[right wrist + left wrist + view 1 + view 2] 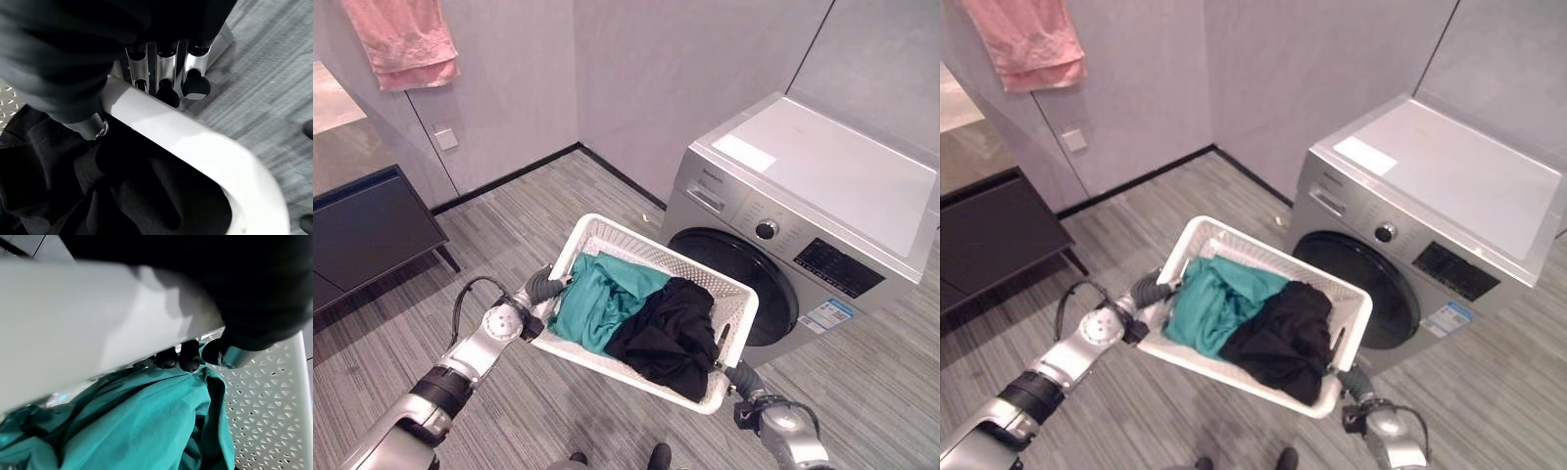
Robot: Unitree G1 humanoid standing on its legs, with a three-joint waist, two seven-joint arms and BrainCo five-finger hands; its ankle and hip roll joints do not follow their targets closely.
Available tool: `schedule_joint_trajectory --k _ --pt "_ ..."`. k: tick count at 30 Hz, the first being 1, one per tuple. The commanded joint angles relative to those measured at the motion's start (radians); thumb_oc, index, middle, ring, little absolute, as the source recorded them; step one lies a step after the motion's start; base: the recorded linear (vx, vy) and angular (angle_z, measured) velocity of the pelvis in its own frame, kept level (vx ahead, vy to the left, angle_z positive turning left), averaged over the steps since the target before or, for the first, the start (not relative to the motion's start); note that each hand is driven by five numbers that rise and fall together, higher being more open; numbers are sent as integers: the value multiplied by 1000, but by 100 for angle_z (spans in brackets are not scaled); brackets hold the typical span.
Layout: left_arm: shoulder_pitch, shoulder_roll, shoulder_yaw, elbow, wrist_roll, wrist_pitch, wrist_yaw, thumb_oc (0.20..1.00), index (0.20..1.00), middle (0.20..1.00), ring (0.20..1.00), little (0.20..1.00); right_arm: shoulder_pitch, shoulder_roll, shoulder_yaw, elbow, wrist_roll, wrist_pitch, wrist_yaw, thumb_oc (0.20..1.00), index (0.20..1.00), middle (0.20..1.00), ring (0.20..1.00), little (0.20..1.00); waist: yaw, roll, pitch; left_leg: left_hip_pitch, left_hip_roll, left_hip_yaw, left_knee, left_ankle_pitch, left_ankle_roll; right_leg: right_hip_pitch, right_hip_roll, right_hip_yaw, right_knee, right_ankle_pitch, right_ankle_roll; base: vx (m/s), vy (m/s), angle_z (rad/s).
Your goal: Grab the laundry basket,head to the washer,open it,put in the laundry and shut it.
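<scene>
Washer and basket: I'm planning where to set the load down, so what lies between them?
Nothing: in the left eye view the basket, held in both hands, overlaps the washer door, with no object between.

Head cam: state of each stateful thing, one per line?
laundry basket: carried off the floor, loaded
teal garment: in basket
black garment: in basket
washer door: shut
left hand: curled on basket rim
right hand: curled on basket rim
pink towel: hanging on wall

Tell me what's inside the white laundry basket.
Inside the white basket lie a teal garment and a black garment, the black partly over the teal. Anything beneath them is covered.
</scene>
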Motion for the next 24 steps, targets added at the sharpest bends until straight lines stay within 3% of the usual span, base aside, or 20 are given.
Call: schedule_joint_trajectory --k 1,10,15,24 --pt "-58 43 175 -34 -71 -125 17 200 200 200 200 200 37 -94 -120 -75 75 -74 19 200 200 200 200 200 0 62 -14 -70 38 16 -35 87 -6 88 -18 -14 31 -136 83 3 6 -4" --pt "186 -36 257 -47 -67 -137 -5 200 200 200 200 200 68 -80 -108 46 62 -79 50 200 200 200 200 200 1 68 -8 -65 38 12 -38 82 -4 84 -23 -9 41 -143 78 0 0 -2" --pt "250 -128 276 54 -60 -132 2 200 200 200 200 200 94 -61 -104 94 52 -90 63 200 200 200 200 200 0 69 -6 -65 36 6 -35 79 -1 83 -24 -8 48 -149 73 0 0 0" --pt "253 -171 260 130 -50 -129 11 200 200 200 200 200 88 -63 -107 84 53 -102 51 200 200 200 200 200 -8 71 -5 -67 34 1 -40 79 0 82 -23 -12 48 -154 70 4 -1 0"
